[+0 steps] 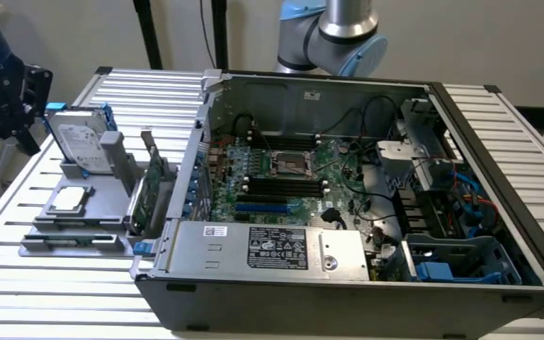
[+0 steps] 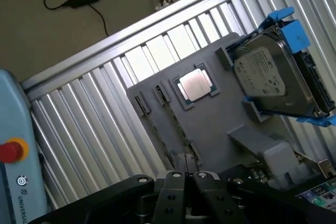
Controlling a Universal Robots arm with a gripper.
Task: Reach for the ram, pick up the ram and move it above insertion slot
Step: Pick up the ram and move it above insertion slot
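Black fingers (image 2: 169, 192) of the end effector (image 2: 185, 174) are pressed together with nothing between them, poised over a gray holder (image 2: 210, 129) on the slatted metal desk (image 2: 79, 129). On the holder, a silver processor (image 2: 196, 84) lies flat and a hard drive (image 2: 273, 77) is propped in blue brackets. A green card (image 1: 151, 193) with a metal bracket stands on edge at the side nearest the computer case (image 1: 348, 297). The ram (image 1: 74, 242) appears as a thin greenish strip in the holder's front slot, at the exterior view's left, well apart from the case and untouched. Inside the open case, the insertion slot (image 1: 282, 185) is one of several long black sockets lying side by side on the motherboard (image 1: 253, 159). In the exterior view they sit just below the processor socket (image 1: 291, 161) and above a shorter blue socket (image 1: 258, 207). A labelled power supply (image 1: 272, 248) sits in the case's near corner, and the robot arm (image 1: 333, 32) rises behind the case.
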